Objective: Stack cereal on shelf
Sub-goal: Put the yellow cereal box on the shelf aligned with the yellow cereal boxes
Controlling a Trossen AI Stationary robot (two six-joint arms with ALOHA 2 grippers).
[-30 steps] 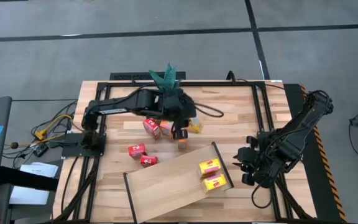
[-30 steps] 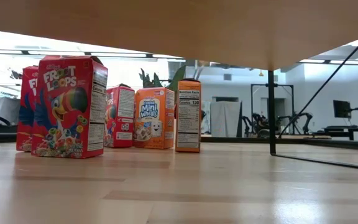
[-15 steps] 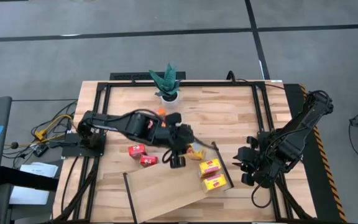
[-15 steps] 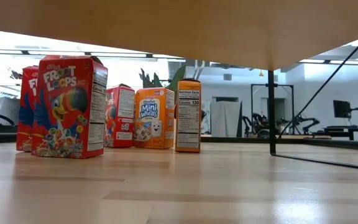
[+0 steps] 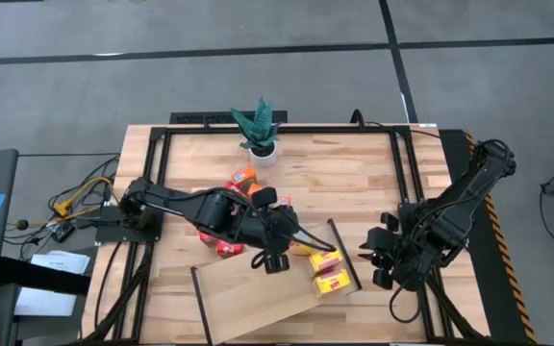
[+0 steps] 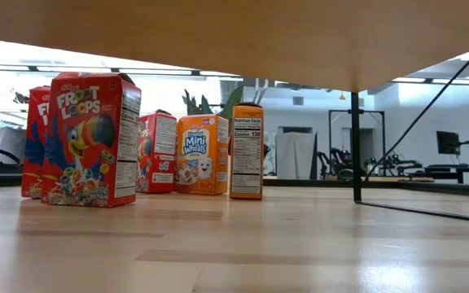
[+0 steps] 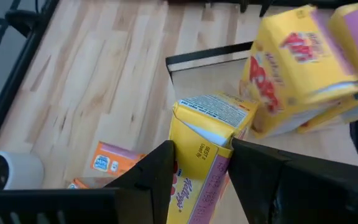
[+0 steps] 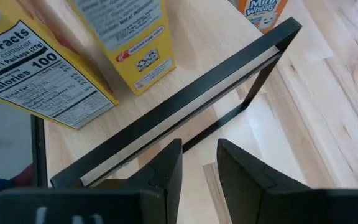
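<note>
My left gripper (image 5: pixel 292 249) reaches from the table's left to the shelf's (image 5: pixel 258 288) far edge and is shut on a yellow cereal box (image 7: pixel 202 146). Two more yellow boxes (image 5: pixel 328 269) lie on the board beside its right rail (image 5: pixel 344 252). Red boxes (image 5: pixel 221 242) and orange boxes (image 5: pixel 246 181) stand on the tabletop; the low view shows them upright (image 6: pixel 88 138). My right gripper (image 8: pixel 199 168) waits slightly open near the table's right edge, facing that rail (image 8: pixel 185 106). My left gripper pinches the yellow box between its two fingers (image 7: pixel 159 167), one on each of two opposite side faces (image 7: pixel 194 163). The fingers come slanting down from the table's left. The box's free end (image 7: pixel 215 111) points toward the two boxes on the board and looks lifted clear.
A potted plant (image 5: pixel 260 130) stands at the far edge of the table. Black frame rails (image 5: pixel 407 173) run around the tabletop. The low view looks under the raised board (image 6: pixel 234 41), past its black leg (image 6: pixel 355 146). Bare board lies left of the yellow boxes.
My left gripper has carried the yellow box from among the boxes near the plant toward the table's near edge, ending at the shelf's far edge beside the two yellow boxes. The orange boxes it covered now show. My right arm kept still.
</note>
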